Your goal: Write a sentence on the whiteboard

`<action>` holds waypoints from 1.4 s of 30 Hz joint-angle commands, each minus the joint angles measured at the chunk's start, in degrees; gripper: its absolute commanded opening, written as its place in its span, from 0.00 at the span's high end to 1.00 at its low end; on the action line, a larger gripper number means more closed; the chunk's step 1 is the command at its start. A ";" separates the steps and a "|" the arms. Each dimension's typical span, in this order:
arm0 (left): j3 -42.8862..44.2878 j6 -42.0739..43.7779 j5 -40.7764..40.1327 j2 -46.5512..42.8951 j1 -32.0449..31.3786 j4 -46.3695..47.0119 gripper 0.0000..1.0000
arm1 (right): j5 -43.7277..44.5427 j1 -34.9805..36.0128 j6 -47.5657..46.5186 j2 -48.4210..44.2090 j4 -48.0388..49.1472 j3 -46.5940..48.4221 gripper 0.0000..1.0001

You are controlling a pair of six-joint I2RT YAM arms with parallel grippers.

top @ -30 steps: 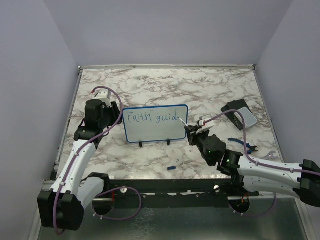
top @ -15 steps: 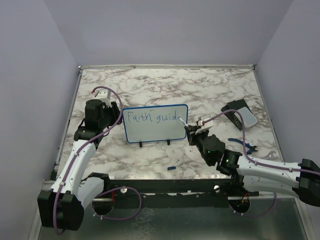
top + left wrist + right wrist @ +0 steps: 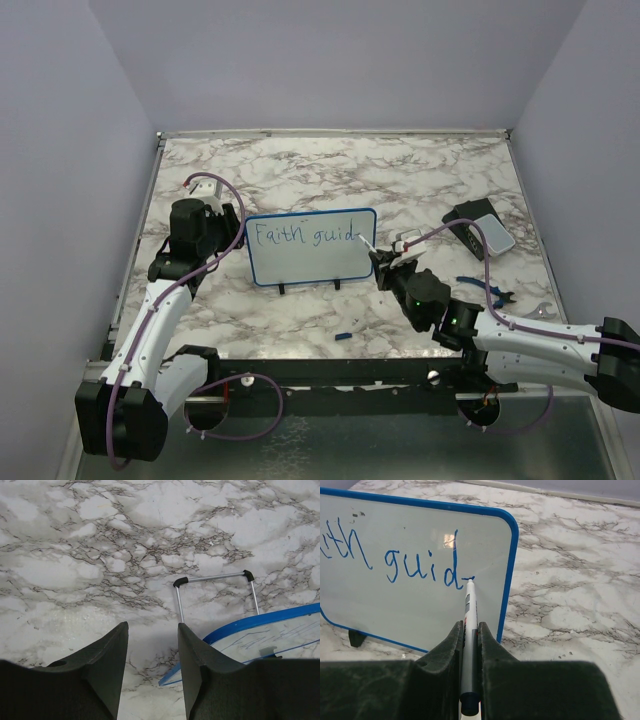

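The whiteboard [image 3: 311, 247] stands upright on two black feet mid-table, blue-framed. The sentence [image 3: 303, 236] reads "Faith guid" in blue ink; the right wrist view shows "guid" [image 3: 422, 569] with a short dash after the d. My right gripper [image 3: 468, 626] is shut on a white marker [image 3: 469, 630] whose tip touches the board just right of the d. In the top view the right gripper [image 3: 388, 262] is at the board's right edge. My left gripper [image 3: 152, 630] is open and empty beside the board's left end [image 3: 235, 640], also seen in the top view [image 3: 226, 222].
A dark block with a pale grey pad [image 3: 480, 231] lies at the right. Blue-handled pliers [image 3: 486, 288] and a metal wrench [image 3: 541, 311] lie near the right edge. A small blue cap [image 3: 343, 334] lies in front of the board. The board's wire stand [image 3: 215, 592] shows behind it.
A short dash has appeared after the d between one second and half a second ago. The arms have hardly moved.
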 commanded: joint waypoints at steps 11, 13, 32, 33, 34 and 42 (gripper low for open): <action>-0.91 -0.37 2.07 -0.38 -0.28 1.21 0.54 | 0.06 -0.21 -2.35 1.33 3.39 2.40 0.99; -0.97 -0.39 2.08 -0.38 -0.27 1.21 0.54 | -0.72 -0.23 -1.92 1.93 2.90 2.51 0.99; -0.92 -0.30 2.10 -0.38 -0.32 1.24 0.54 | -1.23 -0.23 3.30 0.01 -3.89 1.02 1.00; -0.97 -0.35 2.17 -0.38 -0.29 1.20 0.54 | -1.01 -0.23 3.30 -0.18 -4.07 1.02 1.00; -0.96 -0.40 2.12 -0.38 -0.27 1.24 0.54 | -0.86 -0.22 3.30 -0.30 -4.24 1.01 0.99; -0.96 -0.38 2.16 -0.38 -0.30 1.24 0.54 | -0.24 -0.23 4.13 -0.60 -5.49 0.85 0.99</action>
